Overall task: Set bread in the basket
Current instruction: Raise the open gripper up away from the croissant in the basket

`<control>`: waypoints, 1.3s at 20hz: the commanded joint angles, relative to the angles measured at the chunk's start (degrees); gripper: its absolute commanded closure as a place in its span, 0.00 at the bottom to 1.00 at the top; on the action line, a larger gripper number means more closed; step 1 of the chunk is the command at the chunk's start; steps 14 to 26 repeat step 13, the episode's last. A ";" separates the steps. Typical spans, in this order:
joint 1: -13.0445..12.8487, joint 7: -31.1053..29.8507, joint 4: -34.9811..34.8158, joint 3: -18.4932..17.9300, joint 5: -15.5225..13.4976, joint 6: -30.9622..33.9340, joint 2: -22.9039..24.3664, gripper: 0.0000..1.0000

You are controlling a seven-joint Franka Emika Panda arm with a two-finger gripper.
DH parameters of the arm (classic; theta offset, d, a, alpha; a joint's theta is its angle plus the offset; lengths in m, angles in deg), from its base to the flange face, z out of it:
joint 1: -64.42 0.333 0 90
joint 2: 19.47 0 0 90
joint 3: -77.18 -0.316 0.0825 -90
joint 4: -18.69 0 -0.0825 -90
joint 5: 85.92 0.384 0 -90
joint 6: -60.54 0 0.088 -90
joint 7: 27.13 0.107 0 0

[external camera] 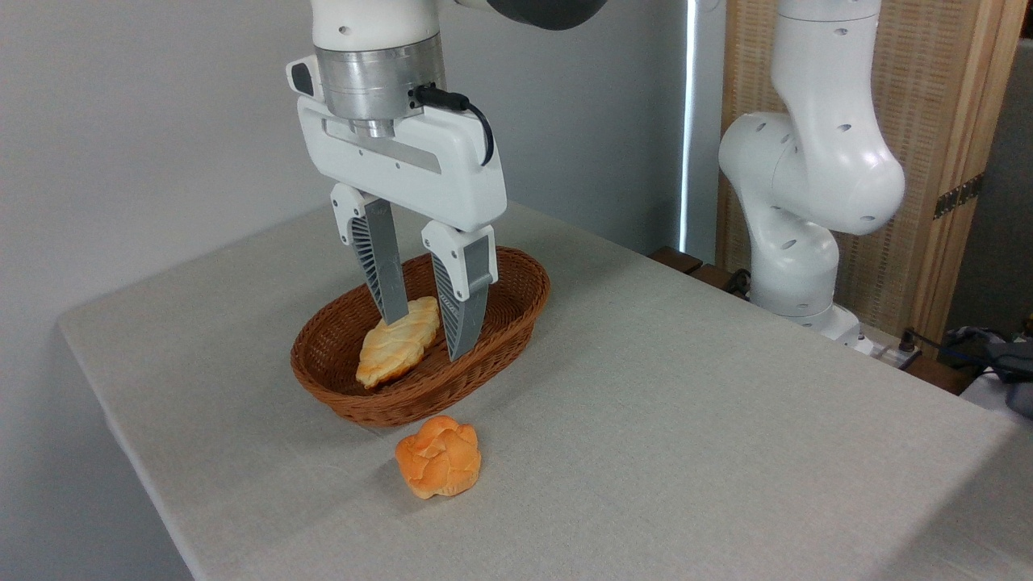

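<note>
My gripper [426, 339] stands parted, holding nothing, high above the orange bun lying in front of the basket [529, 300]; light and soft, I judge, best pinched gently across its middle.

The grey cloth-covered table [686, 420] bears the wicker basket [516, 311] and 1 orange knotted bun [440, 466].

Bright, even, sharp throughout; soft faint shadows on the table [686, 420] (daylight strip behind, slightly overexposed).
</note>
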 commanded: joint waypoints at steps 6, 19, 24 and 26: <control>-0.01 0.71 -0.18 -1.34 -0.84 0.45 0.32 0.00; 12.57 0.80 -0.18 10.27 -1.37 0.45 0.41 0.00; 12.57 0.80 -0.18 10.27 -1.37 0.45 0.41 0.00; 12.57 0.80 -0.18 10.27 -1.37 0.45 0.41 0.00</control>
